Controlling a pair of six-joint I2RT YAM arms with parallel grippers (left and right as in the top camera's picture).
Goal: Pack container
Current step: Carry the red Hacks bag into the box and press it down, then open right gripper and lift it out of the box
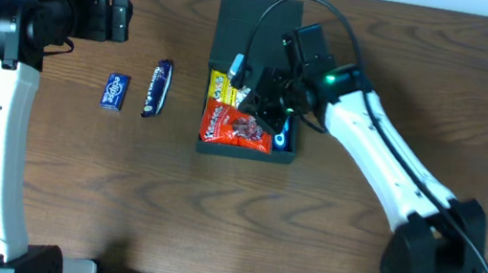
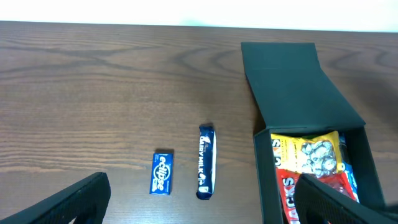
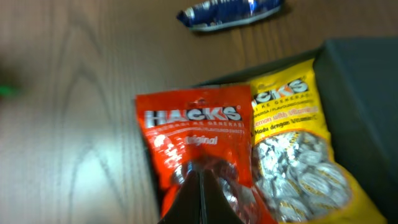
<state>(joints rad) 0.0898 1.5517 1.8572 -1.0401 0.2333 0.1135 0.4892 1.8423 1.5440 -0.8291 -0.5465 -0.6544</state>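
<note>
— Count?
— One container [image 1: 253,22], mid-table [image 1: 70,198], lid open, holding one red packet, one yellow packet and one blue packet. Beside it: one blue mint pack [image 1: 115,91], one blue chocolate bar [image 1: 157,88].
— Tools?
— Left tool [image 1: 124,17] apart; right tool [image 3: 200,183] pressed together over the red packet.

I have my right gripper [image 3: 200,183] pinched fully closed, with the right arm [image 1: 384,172] stretched forward and leftward. My left gripper [image 1: 122,17] gapes wide open.

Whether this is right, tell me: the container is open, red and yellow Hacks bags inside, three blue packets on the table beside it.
Wrong count: the left wrist view shows only two blue packets beside the container, the eclipse packet and the Dairy Milk bar. The rest stands.
</note>
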